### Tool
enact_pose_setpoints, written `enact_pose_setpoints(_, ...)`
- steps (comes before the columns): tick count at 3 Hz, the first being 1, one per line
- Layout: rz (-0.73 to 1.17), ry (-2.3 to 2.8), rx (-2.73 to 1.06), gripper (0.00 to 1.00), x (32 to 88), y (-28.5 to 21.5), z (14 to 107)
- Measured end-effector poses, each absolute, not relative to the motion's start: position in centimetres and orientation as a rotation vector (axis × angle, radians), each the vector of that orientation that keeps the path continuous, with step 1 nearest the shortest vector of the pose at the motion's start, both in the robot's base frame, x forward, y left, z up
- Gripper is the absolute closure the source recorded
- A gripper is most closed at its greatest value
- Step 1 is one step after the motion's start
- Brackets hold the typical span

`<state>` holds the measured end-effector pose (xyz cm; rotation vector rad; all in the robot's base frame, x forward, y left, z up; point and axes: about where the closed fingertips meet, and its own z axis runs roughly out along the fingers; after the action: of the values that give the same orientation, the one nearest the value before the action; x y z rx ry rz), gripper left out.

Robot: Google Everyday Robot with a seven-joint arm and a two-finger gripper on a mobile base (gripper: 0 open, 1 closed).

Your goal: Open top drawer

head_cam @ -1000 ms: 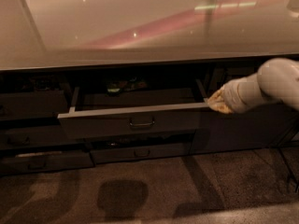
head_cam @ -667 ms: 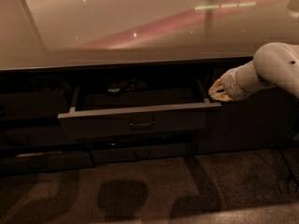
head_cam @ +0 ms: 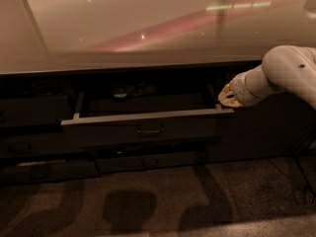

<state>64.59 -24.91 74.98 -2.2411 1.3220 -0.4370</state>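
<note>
Top drawer (head_cam: 108, 132): stands pulled well out from the cabinet, its dark grey front forward of the neighbouring fronts and its box exposed beneath the countertop (head_cam: 148, 28)
Handle (head_cam: 150, 130): small loop at the centre of the front, with nothing touching it
Gripper (head_cam: 228, 98): sits at the right-hand end of the drawer front, just above its top edge; whether it grips anything cannot be told from this view
Arm (head_cam: 291, 70): white, enters from the right and slopes down to the gripper
Change: against a second ago, the gripper is slightly higher and the arm is raised, so the front's right corner, previously covered, is now in view; the front and handle keep the same place
Contents (head_cam: 121, 94): a few dim shapes at the back of the box, possibly small dishes
Lower drawer (head_cam: 148, 161): closed, directly below
Meaning for the task: the drawer appears as open as the task asks; the lift is too slight to read as a release and retreat
</note>
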Motion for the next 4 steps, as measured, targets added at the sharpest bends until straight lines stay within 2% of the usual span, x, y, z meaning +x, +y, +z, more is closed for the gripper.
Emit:
enact_pose_setpoints(2,-0.323,1.49,-2.408,1.0,69.2,-26.3,67.7)
enact_pose_setpoints(4,-0.373,1.476,-2.462,1.0,69.2,-24.4,67.8)
